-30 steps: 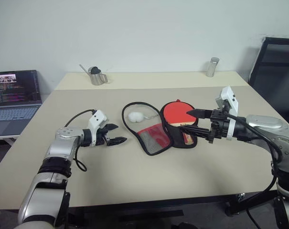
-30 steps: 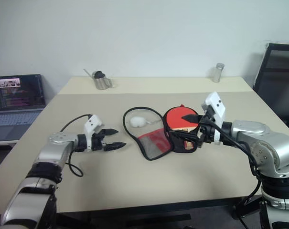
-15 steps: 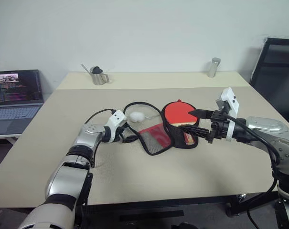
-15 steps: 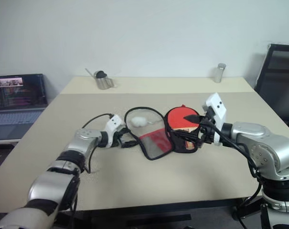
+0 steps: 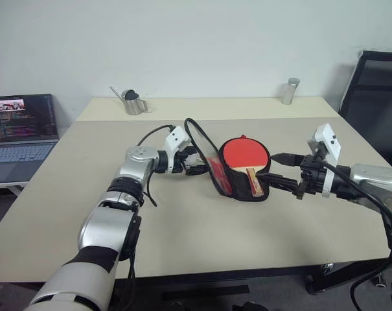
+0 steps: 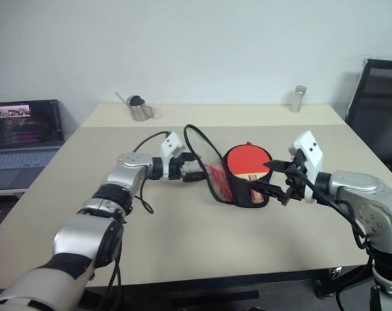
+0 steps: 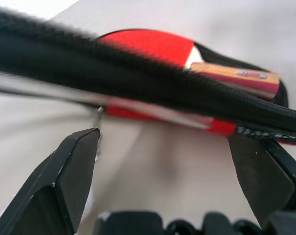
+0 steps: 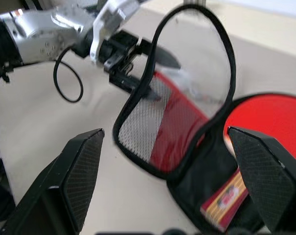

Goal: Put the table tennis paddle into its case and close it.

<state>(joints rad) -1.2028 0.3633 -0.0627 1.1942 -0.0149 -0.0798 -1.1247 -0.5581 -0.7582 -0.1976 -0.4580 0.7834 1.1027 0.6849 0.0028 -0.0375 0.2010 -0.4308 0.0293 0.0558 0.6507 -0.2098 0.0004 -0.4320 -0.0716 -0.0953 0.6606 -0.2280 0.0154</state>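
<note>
You had the left gripper (image 5: 197, 163) spread wide against the raised lid of the case (image 5: 212, 170), pushing rather than pinching, with nothing held. The table tennis paddle (image 5: 245, 155) lay in the case's open black half near the table's middle. To do this well, you needed to tip the lid fully over the red face before hunting the zip, and brace the handle end. Your right gripper (image 5: 278, 170) hung wide and empty just beside that end. The pale table (image 5: 183, 227) carried a small metal jug (image 5: 132, 102) and a canister (image 5: 288, 91) at its far edge; a laptop (image 5: 21, 126) sat left, a black chair (image 5: 376, 91) right
</note>
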